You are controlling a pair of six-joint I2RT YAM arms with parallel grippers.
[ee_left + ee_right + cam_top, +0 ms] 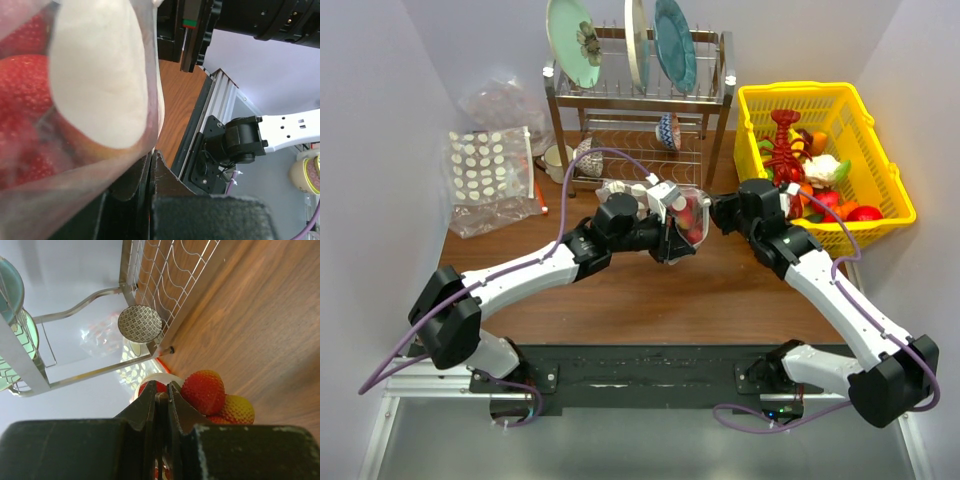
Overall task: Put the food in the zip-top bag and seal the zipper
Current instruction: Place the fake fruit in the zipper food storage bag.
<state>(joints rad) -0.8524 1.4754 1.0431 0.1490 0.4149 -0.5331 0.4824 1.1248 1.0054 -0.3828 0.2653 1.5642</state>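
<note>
The zip-top bag (686,214) hangs between my two grippers over the middle of the table. It is clear, and food shows inside: red strawberries (22,75). My left gripper (669,236) is shut on the bag's left edge, and in the left wrist view the bag (60,195) bulges right above the closed left gripper (150,159). My right gripper (712,212) is shut on a thin strip of the bag's right edge. The right wrist view has the right gripper (161,391) with a red strawberry (202,390) and a yellow-red fruit (236,410) just beyond it. I cannot make out the zipper.
A yellow basket (880,160) with more toy food and a red lobster (784,150) stands at the back right. A metal dish rack (640,100) holds plates and a patterned bowl (140,323). A white-dotted clear pack (488,165) and a wrinkly sack (505,100) lie at the back left.
</note>
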